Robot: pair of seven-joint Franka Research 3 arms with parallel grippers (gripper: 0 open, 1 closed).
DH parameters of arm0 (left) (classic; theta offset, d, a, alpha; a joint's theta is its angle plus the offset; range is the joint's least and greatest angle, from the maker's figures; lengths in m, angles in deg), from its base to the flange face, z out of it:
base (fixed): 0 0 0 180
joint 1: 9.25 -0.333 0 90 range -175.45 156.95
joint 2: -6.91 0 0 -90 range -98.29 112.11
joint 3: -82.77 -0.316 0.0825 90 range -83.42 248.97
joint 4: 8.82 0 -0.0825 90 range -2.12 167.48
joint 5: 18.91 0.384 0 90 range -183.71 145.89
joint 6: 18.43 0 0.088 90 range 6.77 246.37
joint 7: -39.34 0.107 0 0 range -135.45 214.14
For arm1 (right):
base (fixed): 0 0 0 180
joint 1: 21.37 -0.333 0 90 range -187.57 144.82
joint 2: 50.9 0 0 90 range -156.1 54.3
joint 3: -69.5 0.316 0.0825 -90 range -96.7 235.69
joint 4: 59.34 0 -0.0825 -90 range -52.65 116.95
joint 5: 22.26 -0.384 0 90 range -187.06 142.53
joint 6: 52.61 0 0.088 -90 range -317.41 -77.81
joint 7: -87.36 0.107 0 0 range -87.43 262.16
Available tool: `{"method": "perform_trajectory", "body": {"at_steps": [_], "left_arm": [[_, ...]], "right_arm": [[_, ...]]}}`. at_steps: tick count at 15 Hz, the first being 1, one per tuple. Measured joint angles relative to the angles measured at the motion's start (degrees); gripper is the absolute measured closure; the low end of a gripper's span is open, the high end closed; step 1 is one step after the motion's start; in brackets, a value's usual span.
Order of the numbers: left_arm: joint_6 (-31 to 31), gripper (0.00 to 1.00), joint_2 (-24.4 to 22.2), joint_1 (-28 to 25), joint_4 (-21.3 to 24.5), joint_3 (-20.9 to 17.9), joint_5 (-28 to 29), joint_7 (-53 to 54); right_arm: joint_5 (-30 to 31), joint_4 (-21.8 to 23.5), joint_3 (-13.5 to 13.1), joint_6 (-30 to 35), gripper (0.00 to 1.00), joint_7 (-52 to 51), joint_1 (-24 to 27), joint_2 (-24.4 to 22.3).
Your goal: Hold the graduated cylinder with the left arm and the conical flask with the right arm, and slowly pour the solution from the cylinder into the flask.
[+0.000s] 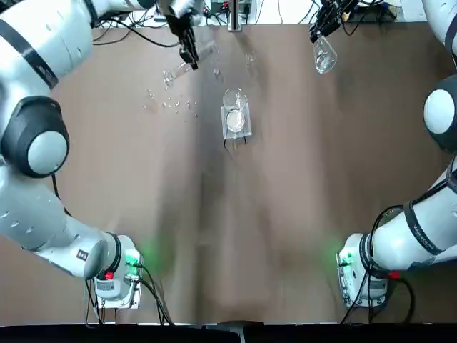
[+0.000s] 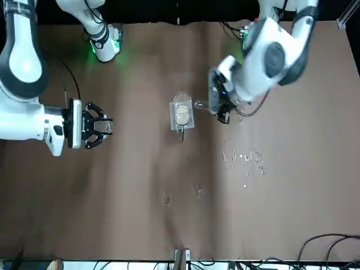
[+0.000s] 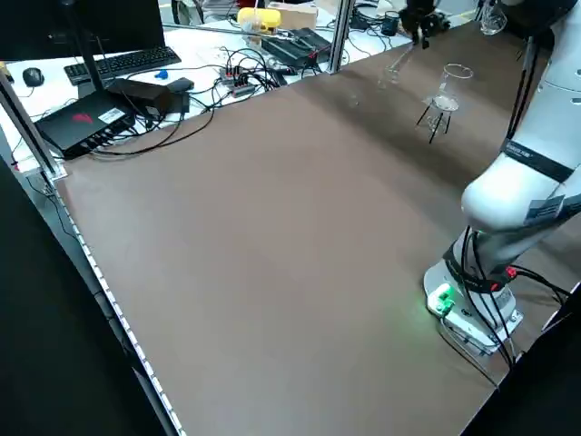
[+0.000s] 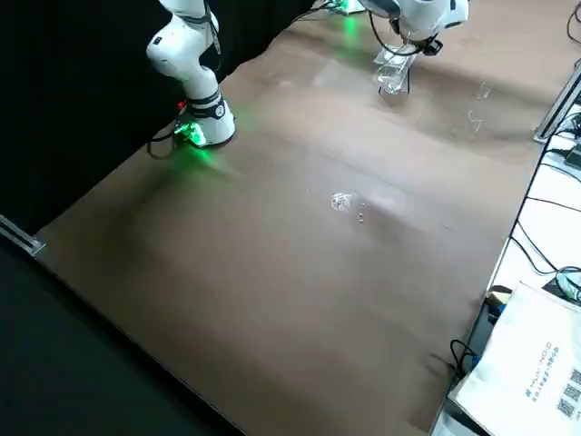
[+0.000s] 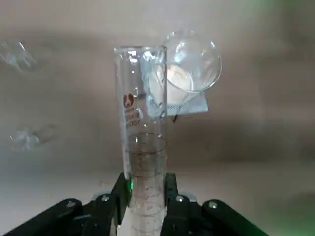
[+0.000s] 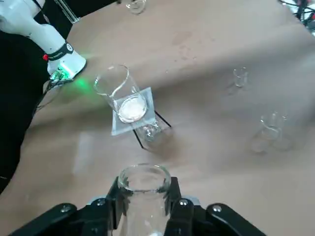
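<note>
My left gripper is at the far left of the table, shut on the graduated cylinder. In the left wrist view the cylinder stands out from between the fingers, with liquid in its lower part and its open end toward the clear stand. The front view shows the cylinder sticking out of the left gripper toward that stand. My right gripper is at the far right, shut on the conical flask. The flask's rim shows in the right wrist view.
A clear square stand with a white disc and a glass on top sits between the grippers. Tiny glass specks lie scattered near the left gripper. Two small glass vials stand beyond the stand. Cables run along the far edge.
</note>
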Motion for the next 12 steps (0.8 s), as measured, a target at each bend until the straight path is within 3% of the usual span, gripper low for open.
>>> {"method": "perform_trajectory", "body": {"at_steps": [6, 12], "left_arm": [[-5.09, 0.66, 2.2, -15.13, 0.24, -0.14, -18.15, 27.21], [-13.4, 0.66, 12.4, -29.17, 0.52, -0.22, -29.27, 49.19]], "right_arm": [[5.64, -0.03, 0.21, -0.07, 0.61, 5.91, -6.8, -2.29], [14.12, -2.15, 0.35, -1.73, 0.61, 15.89, -16.47, -2.79]]}}
